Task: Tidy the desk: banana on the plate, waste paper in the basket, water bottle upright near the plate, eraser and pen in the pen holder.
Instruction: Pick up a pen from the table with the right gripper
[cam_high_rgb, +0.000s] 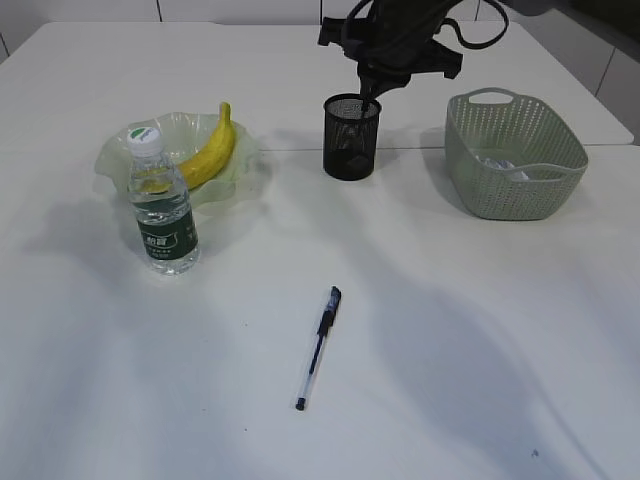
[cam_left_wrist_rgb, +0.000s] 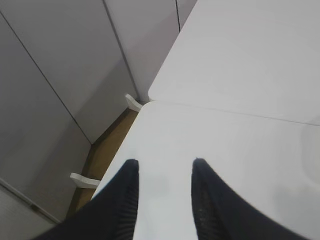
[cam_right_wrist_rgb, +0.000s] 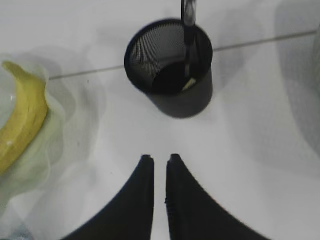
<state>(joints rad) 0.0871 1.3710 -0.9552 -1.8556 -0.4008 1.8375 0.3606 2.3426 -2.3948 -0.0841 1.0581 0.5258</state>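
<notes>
The banana (cam_high_rgb: 212, 152) lies on the pale green plate (cam_high_rgb: 115, 160). In front of the plate, the water bottle (cam_high_rgb: 162, 205) stands upright. A pen (cam_high_rgb: 318, 347) lies on the desk (cam_high_rgb: 450, 330) in the middle foreground. Inside the black mesh pen holder (cam_right_wrist_rgb: 172, 67) stand another pen (cam_right_wrist_rgb: 189, 30) and the pale yellow eraser (cam_right_wrist_rgb: 188, 85). White waste paper (cam_high_rgb: 507, 168) lies in the basket (cam_high_rgb: 515, 155). My right gripper (cam_right_wrist_rgb: 157, 157) hangs above the desk just in front of the holder, with its jaws almost touching and nothing between them. My left gripper (cam_left_wrist_rgb: 164, 161) is open and empty.
The right arm (cam_high_rgb: 400, 45) hangs over the pen holder (cam_high_rgb: 352, 137) at the back of the exterior view. The left gripper is over the desk's left edge (cam_left_wrist_rgb: 131, 131), with a floor gap and a wall beyond. A seam (cam_right_wrist_rgb: 90, 72) crosses the desk behind the holder.
</notes>
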